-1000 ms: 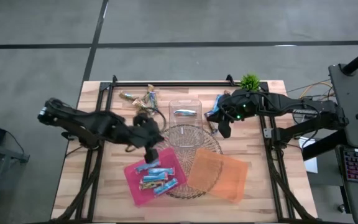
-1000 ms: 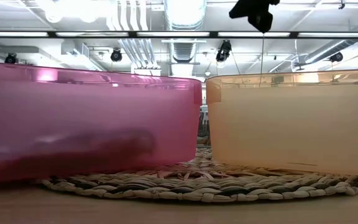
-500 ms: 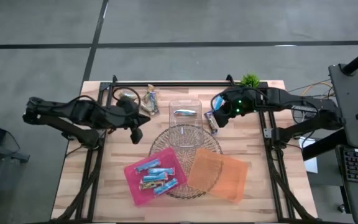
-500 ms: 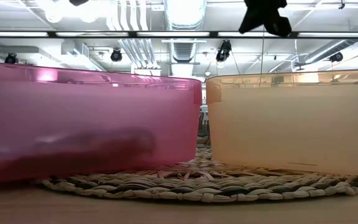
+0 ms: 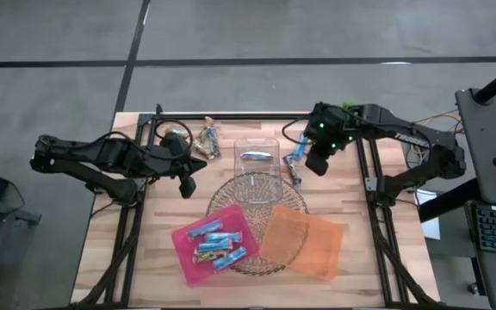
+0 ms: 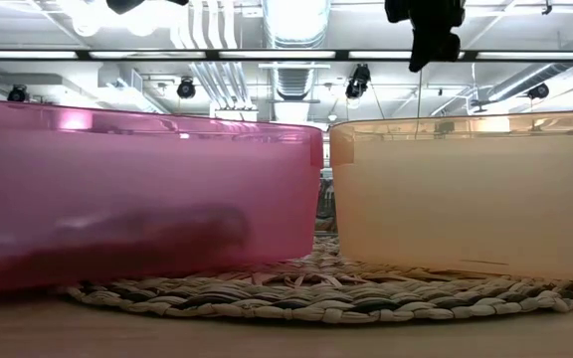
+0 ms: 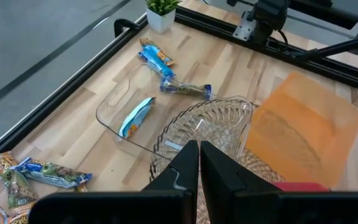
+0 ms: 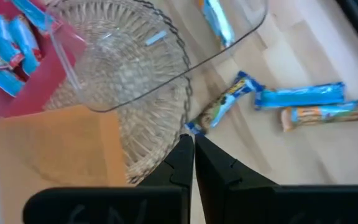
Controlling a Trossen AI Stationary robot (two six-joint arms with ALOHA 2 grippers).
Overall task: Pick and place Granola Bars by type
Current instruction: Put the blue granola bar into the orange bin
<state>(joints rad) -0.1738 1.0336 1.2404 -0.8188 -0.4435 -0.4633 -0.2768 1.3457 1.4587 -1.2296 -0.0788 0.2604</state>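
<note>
Several granola bars (image 5: 215, 247) in light blue wrappers lie in the pink tray (image 5: 183, 239). One blue bar (image 7: 135, 116) lies inside the clear box (image 5: 257, 148). More bars (image 5: 202, 137) lie on the table at the far left. Three others (image 8: 300, 95) lie right of the box. My left gripper (image 5: 188, 183) is shut and hangs left of the woven mat, holding nothing. My right gripper (image 5: 314, 164), also shut, points steeply down above the bars right of the box, clear of them. In the wrist views both grippers (image 7: 199, 155) (image 8: 190, 146) hold nothing.
An orange tray (image 5: 304, 244) lies beside the pink one, both partly on a round woven mat (image 6: 316, 290) that carries part of the clear box. A small potted plant (image 7: 161, 9) stands at the far right corner. Black frame rails (image 5: 231, 116) border the table.
My left gripper has drawn back from above the pink tray's far edge toward the table's left and far side, staying shut, and has since stopped. My right gripper has tipped more steeply downward above the bars right of the clear box, while its arm swung toward the far edge.
</note>
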